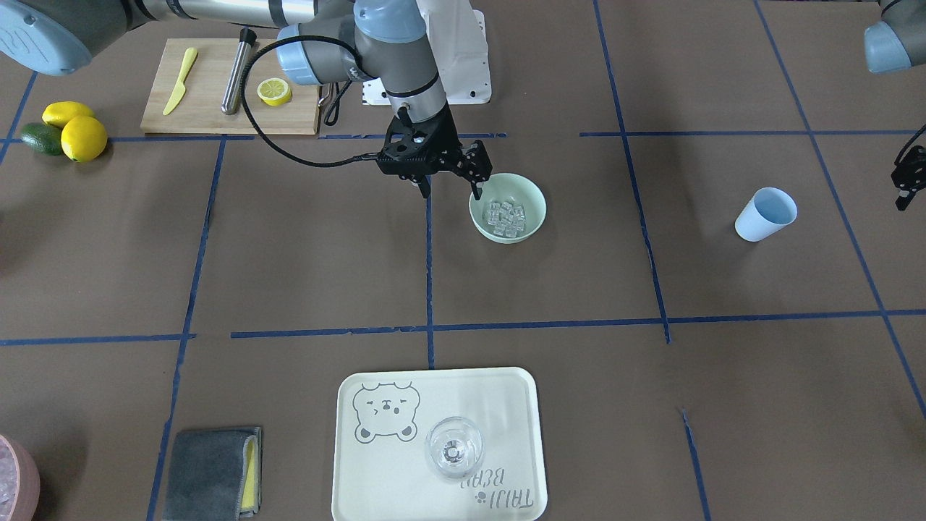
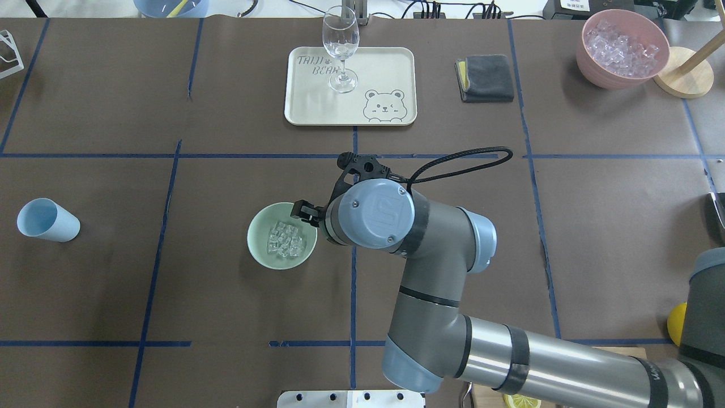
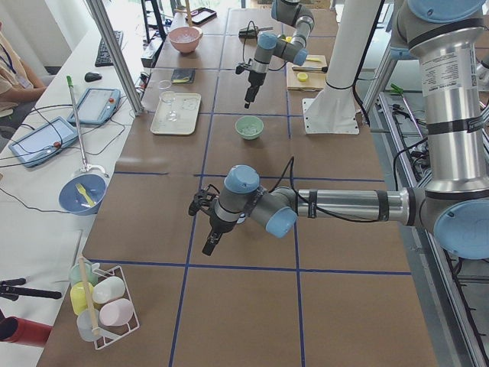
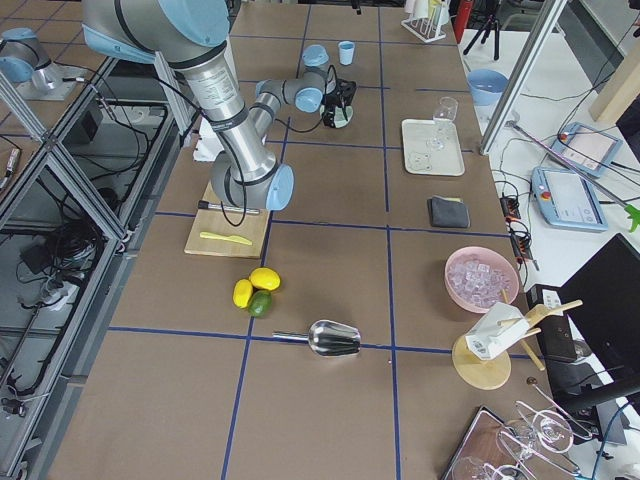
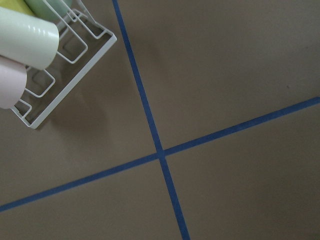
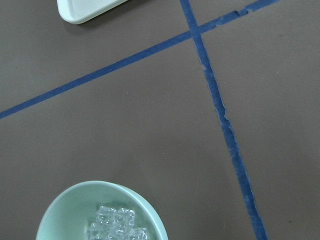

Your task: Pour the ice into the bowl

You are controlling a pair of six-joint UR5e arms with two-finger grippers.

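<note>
Front-facing: the ice cubes lie in the mint-green bowl near the middle of the table. The right gripper hangs empty, fingers spread, 1 fingertip at the bowl's rim. Overhead: the bowl sits just to that gripper's left. The left gripper is far off toward the table's left end, and I cannot tell its grip.

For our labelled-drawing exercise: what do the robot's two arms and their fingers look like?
The right arm and left arm are silver-grey tubes with dark joints and light blue caps, one cap bearing a logo. A black cable loops to the black right gripper; the left gripper is black too.
</note>
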